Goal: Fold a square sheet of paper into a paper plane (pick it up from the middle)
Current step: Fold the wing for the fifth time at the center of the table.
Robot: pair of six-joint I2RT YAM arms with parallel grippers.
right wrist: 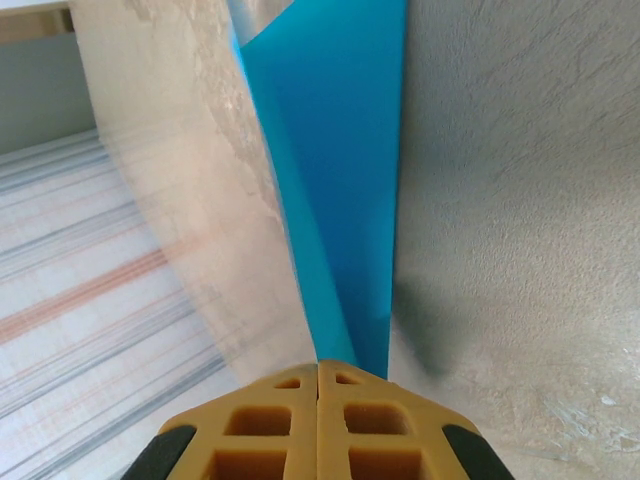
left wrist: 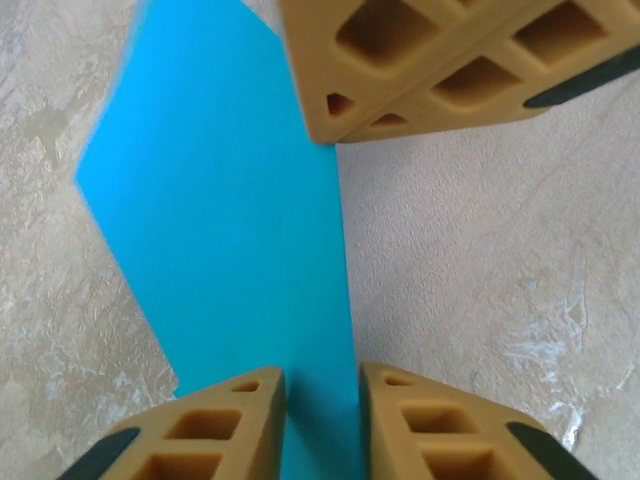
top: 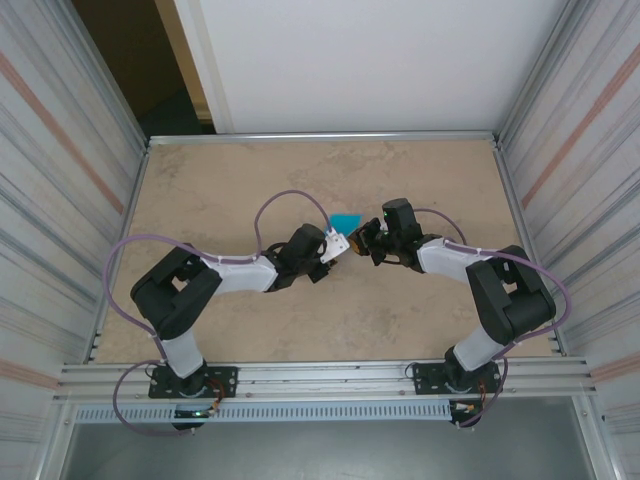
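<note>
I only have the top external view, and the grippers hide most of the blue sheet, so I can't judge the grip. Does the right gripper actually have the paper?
Observer: Yes. In the right wrist view the right gripper is shut on the square sheet of paper, which runs out from between its fingertips.
Operator: And the left gripper?
Observer: In the left wrist view the left gripper straddles the sheet with a visible gap between its fingers, so it is not clamped.
Operator: Is the sheet flat?
Observer: It seems not. The right wrist view shows a narrow paler strip meeting the wider face along a lengthwise line.
</note>
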